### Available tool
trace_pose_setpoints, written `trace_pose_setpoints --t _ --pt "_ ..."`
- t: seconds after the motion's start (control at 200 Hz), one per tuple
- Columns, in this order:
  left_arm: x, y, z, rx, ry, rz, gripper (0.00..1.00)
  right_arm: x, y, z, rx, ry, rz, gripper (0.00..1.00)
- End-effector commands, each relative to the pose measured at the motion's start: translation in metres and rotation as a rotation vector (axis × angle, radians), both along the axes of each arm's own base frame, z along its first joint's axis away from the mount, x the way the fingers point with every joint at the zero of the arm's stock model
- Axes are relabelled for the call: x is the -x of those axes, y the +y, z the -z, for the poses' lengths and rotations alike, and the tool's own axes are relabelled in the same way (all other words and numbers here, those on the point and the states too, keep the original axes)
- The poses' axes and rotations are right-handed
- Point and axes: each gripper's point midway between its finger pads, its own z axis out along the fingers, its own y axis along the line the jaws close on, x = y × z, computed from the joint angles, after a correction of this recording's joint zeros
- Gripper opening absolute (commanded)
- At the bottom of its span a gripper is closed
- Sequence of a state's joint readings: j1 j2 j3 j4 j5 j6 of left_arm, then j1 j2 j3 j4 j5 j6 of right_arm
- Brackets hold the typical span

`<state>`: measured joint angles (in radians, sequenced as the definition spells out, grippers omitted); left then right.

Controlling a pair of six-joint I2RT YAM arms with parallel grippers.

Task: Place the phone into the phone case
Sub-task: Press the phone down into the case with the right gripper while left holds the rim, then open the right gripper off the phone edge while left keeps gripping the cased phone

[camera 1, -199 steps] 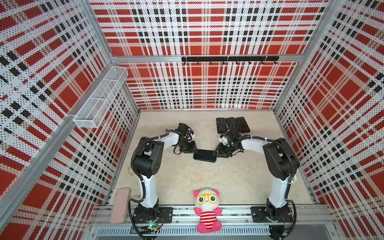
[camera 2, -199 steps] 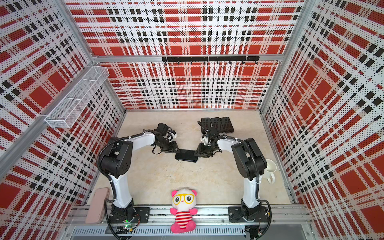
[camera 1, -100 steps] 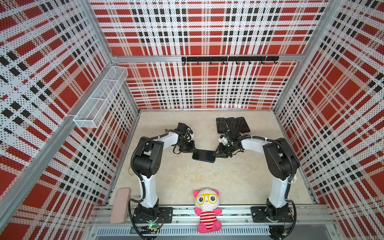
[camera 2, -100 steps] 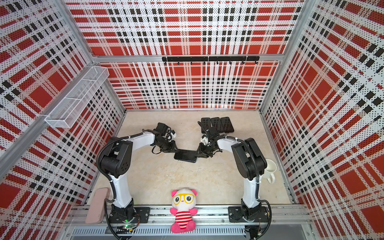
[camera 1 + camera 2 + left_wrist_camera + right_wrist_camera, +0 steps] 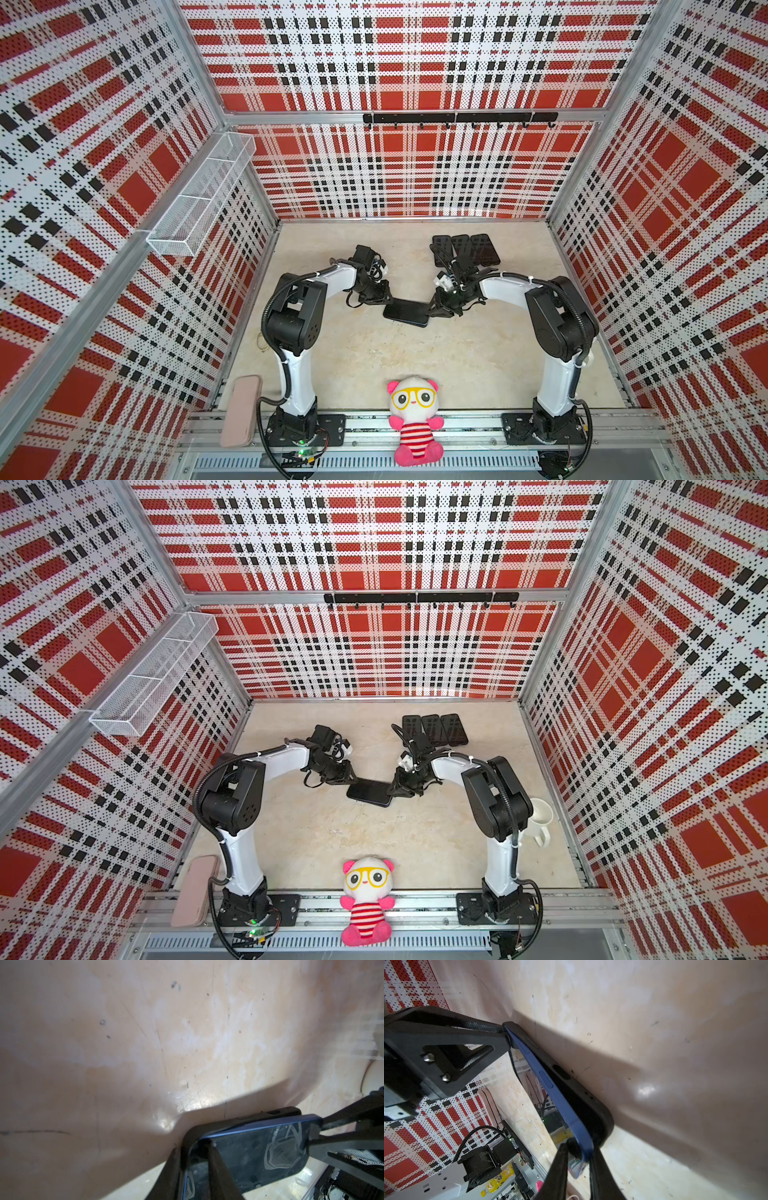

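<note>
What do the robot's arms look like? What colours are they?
The left arm and right arm have smooth white shells and chunky black joints. Black ribbed cables loop along each. The left gripper and right gripper are black, with two thin pointed fingers and bumpy pads.

Surface: beige table [image 5: 374,361], mottled, scuffed, with fine scratches.
Middle: black phone case [image 5: 583,1097] lies flat on it; blue-edged phone [image 5: 406,311] sits partly in it, one end lifted.
Behind case, slightly right: three dark slabs [image 5: 464,249], flat, edge to edge.
Right of case, well apart, nearer the front: white mug [image 5: 540,818].
</note>
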<state>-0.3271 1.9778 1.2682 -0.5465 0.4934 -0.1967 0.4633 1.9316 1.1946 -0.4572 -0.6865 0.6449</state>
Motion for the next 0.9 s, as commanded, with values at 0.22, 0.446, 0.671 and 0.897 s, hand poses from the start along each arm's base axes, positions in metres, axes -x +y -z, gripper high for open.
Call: trace_pose_setpoints --t 0.22,0.446,0.671,0.897 --pt "0.003 -0.008 -0.002 0.016 -0.005 0.024 0.31 -0.005 0.011 -0.014 -0.043 -0.049 -0.027 0.18" --pt "0.004 -0.010 0.000 0.020 0.000 0.030 0.31 -0.012 0.001 0.000 0.043 -0.080 -0.039 0.26" --pt "0.003 -0.009 -0.001 0.016 -0.004 0.027 0.32 -0.016 -0.022 -0.018 0.164 -0.159 -0.026 0.41" --pt "0.003 -0.009 -0.001 0.011 -0.005 0.027 0.32 0.006 -0.026 -0.017 0.173 -0.143 0.026 0.28"
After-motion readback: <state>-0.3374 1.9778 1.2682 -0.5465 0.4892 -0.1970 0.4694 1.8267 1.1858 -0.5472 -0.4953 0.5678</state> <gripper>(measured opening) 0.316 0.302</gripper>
